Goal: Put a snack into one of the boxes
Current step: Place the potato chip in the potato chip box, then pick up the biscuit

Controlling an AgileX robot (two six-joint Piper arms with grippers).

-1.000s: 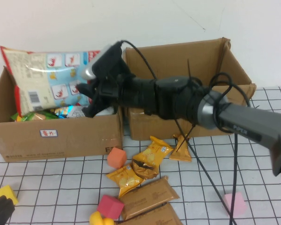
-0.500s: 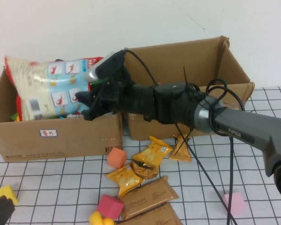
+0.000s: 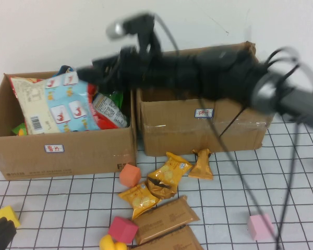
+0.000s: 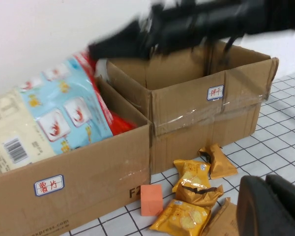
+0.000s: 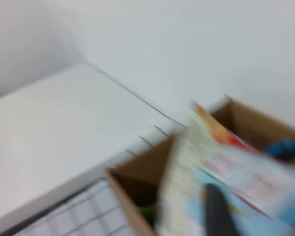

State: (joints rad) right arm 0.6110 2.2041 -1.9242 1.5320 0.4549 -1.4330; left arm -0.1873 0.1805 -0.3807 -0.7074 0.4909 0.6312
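Note:
A large light-blue and red snack bag (image 3: 55, 107) lies tilted inside the left cardboard box (image 3: 68, 156), on top of other packets. It also shows in the left wrist view (image 4: 44, 123) and the right wrist view (image 5: 226, 172). My right gripper (image 3: 91, 73) hovers just above the bag's upper right corner, motion-blurred, open and apart from the bag. The right box (image 3: 198, 130) stands beside the left one. My left gripper (image 3: 0, 234) is parked at the table's near left corner, shut and empty (image 4: 273, 201).
Small orange snack packets (image 3: 169, 172) and brown packets (image 3: 167, 219) lie on the gridded table in front of the boxes. Foam cubes lie around: orange (image 3: 129, 175), red (image 3: 122, 229), yellow (image 3: 6, 215), pink (image 3: 261, 226). Black cables hang from the right arm.
My right arm has risen and drawn back from the left box. The snack bag has dropped lower into the box and now rests there, free of the gripper.

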